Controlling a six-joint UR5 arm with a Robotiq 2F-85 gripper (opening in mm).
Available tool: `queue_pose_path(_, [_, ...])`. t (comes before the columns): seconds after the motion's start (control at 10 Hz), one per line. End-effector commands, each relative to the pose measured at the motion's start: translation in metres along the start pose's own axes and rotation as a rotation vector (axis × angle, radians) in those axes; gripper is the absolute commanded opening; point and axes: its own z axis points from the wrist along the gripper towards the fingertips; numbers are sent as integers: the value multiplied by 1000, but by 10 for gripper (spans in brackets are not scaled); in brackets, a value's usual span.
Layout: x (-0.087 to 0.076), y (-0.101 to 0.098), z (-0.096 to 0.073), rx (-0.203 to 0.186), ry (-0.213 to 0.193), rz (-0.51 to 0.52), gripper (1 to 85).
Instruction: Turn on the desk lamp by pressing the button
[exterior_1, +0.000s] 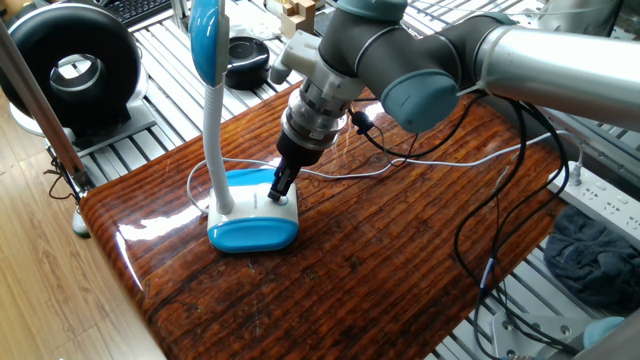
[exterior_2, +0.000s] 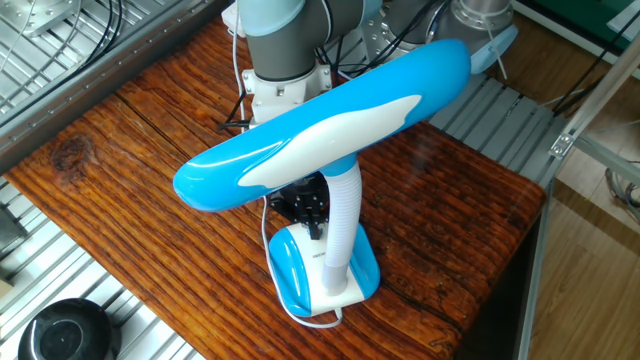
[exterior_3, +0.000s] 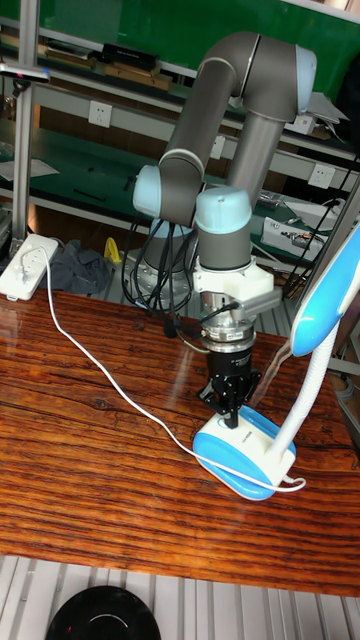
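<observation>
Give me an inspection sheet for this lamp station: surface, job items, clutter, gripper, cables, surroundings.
Surface: glossy wooden table, bare beyond the lamp and its cord.
Job's things: desk lamp upright near one table edge; no glow visible.
Clutter: nothing seen on the table.
Grippers: gripper tips down on the lamp base; finger gap not discernible.
Cables: thin white cord crosses the table to a power strip.
Surroundings: black round fan beside the table.

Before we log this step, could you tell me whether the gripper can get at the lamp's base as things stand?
Probably yes: the gripper is already down on the lamp's base, beside the neck, nothing between.
</observation>
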Motion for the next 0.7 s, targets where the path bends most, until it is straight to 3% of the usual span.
queue_pose_path(0.0, [-1,-2,1,-5,-9,17,10])
queue_pose_path(0.6, [1,-3,-2,-15,-15,16,10])
